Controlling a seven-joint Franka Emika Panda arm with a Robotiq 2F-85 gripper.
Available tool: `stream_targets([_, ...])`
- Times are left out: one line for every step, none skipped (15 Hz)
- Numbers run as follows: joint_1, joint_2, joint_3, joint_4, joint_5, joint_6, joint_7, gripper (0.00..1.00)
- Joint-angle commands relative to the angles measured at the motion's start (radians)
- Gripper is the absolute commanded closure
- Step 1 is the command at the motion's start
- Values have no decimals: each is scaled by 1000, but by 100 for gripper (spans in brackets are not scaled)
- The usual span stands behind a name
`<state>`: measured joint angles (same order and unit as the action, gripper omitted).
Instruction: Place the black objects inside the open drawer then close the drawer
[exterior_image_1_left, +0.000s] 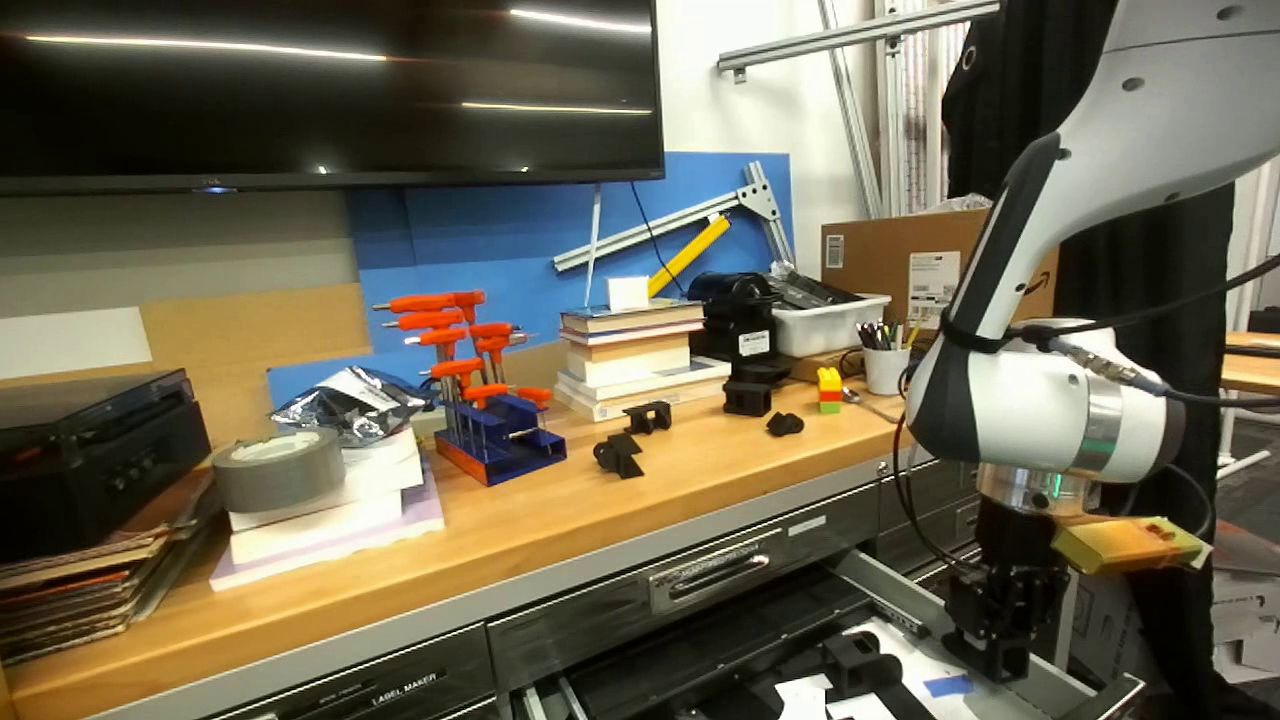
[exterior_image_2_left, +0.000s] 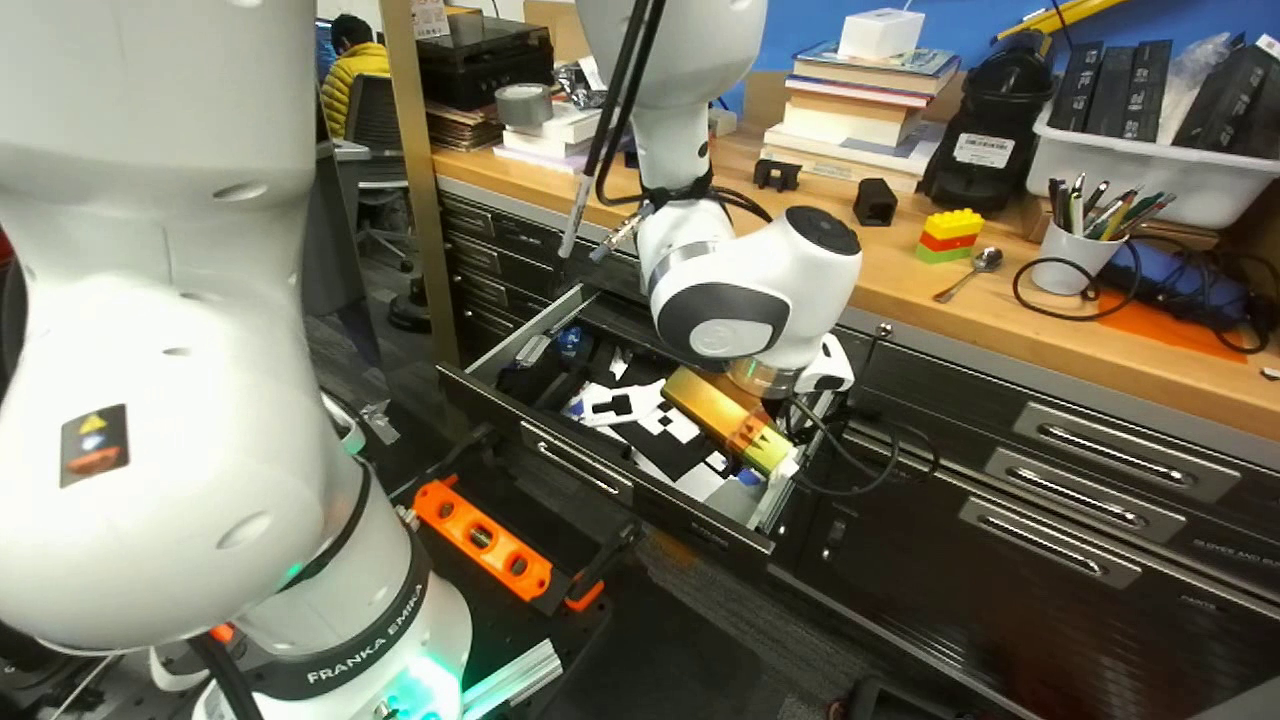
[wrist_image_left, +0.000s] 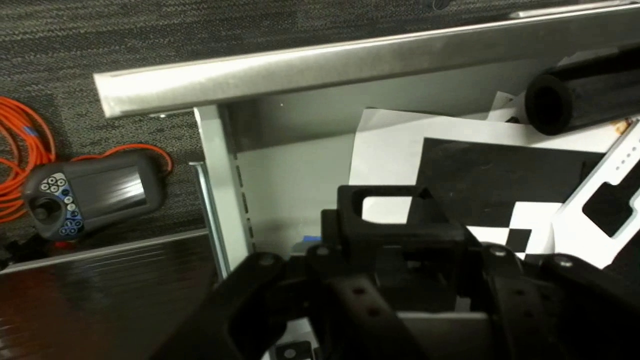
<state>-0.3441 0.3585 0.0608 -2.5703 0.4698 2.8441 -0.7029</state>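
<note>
Fingers are clamped on a black block over the open drawer, near the corner where its front meets a side wall; whether it touches bottom I cannot tell, so the step calls for easing straight down, letting go only once it rests below the rim, then lifting clear without dragging. Four more black pieces sit on the wooden surface, set back from its front edge. LABEL MAKER reads on a neighbouring drawer front, FRANKA EMIKA on the robot's base.
</note>
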Motion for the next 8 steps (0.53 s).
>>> stream_targets([-49,33,39,15,26,41,-95,75])
stream_targets([-58,39,45,16,27,43,-110,75])
stream_targets([-64,46,50,17,24,45,-118,75])
stream_targets([-71,52,56,18,24,46,-127,75])
stream_targets([-74,56,60,19,23,50,-130,75])
stream_targets([-77,61,63,20,22,52,-131,75])
stream_targets([-80,65,66,22,21,53,-132,75])
stream_targets([-83,68,69,24,21,53,-135,75])
